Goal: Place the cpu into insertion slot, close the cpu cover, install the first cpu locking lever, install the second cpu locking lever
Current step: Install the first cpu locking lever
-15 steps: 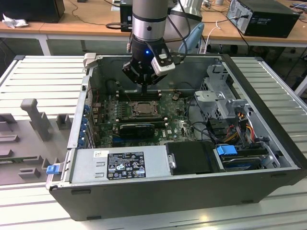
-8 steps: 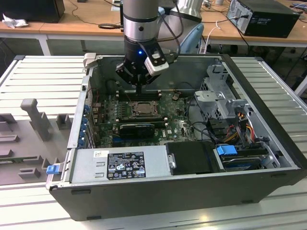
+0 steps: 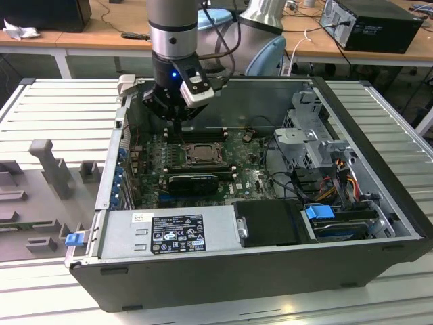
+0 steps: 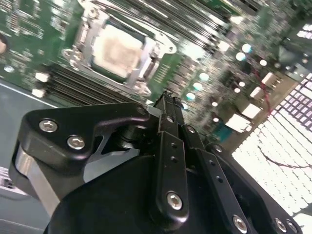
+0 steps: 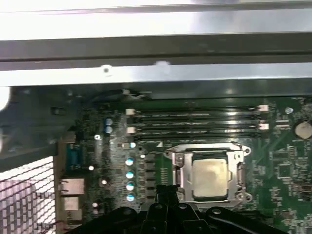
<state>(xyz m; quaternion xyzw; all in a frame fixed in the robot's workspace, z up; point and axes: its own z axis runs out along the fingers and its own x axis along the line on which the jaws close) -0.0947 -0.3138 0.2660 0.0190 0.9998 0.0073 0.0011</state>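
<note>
Your pincer hangs inside the open computer case, fingertips together and gripping nothing, just above the motherboard near the insertion slot. You see the cpu seated flat in that slot, with the cpu cover lying down around it. Memory slots run just beside the slot. The case sits on the bench.

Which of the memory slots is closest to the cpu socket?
The memory slot right beside the cpu cover; the rest lie farther from the socket.
</note>
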